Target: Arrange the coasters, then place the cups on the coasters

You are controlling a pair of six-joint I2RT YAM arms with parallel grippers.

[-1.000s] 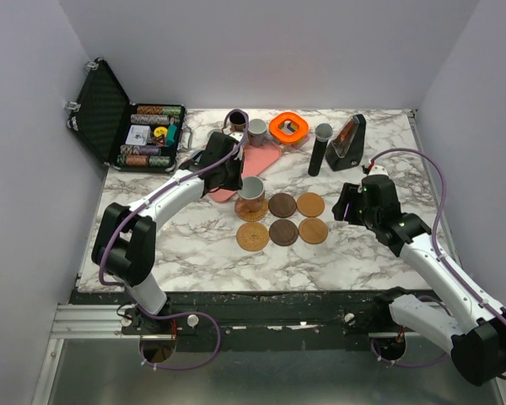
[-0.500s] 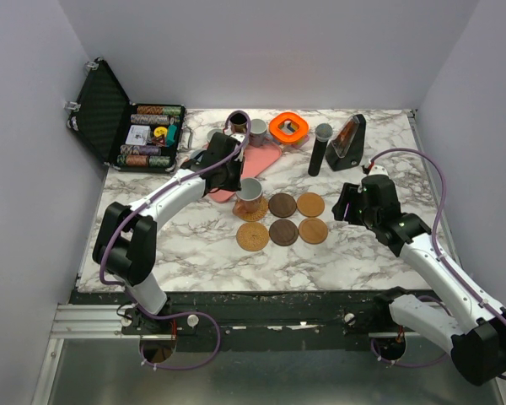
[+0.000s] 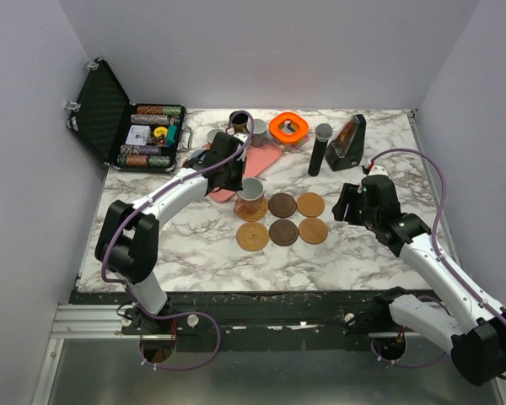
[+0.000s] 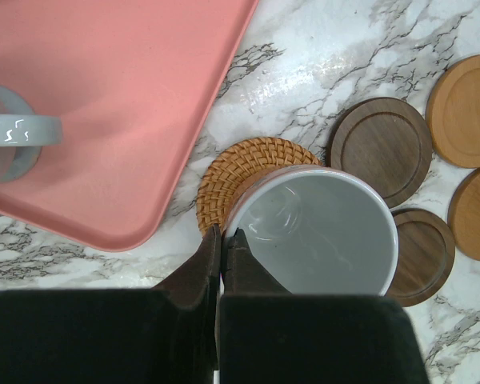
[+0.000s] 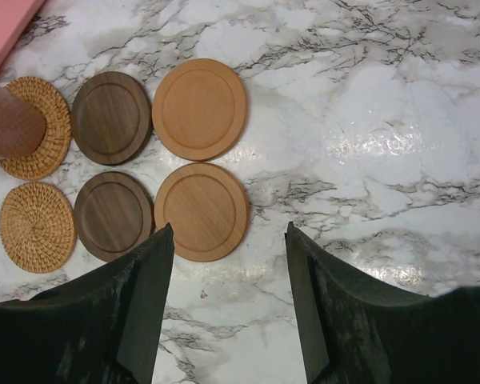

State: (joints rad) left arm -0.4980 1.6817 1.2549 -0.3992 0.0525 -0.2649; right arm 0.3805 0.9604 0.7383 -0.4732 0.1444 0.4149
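Observation:
Six coasters lie in a two-by-three block: woven (image 3: 253, 236), dark (image 3: 282, 205), tan (image 3: 310, 204). A pinkish-brown cup (image 3: 251, 190) with a pale inside (image 4: 320, 232) stands on the far woven coaster (image 4: 240, 172). My left gripper (image 4: 224, 240) is shut, its tips pinching the cup's rim between them. A grey cup (image 4: 16, 132) stands on the pink tray (image 4: 104, 104). Behind the tray are a black cup (image 3: 239, 120) and another grey cup (image 3: 258, 128). My right gripper (image 5: 228, 232) hangs open over bare marble, beside the near tan coaster (image 5: 202, 212).
An open black case of poker chips (image 3: 131, 126) sits at the far left. An orange ring (image 3: 288, 126), a tall black cylinder (image 3: 320, 150) and a black wedge-shaped thing (image 3: 347, 143) stand along the back. White walls close in on both sides.
My left gripper has hardly moved, still shut. The cup stays on the woven coaster. The right arm has not moved.

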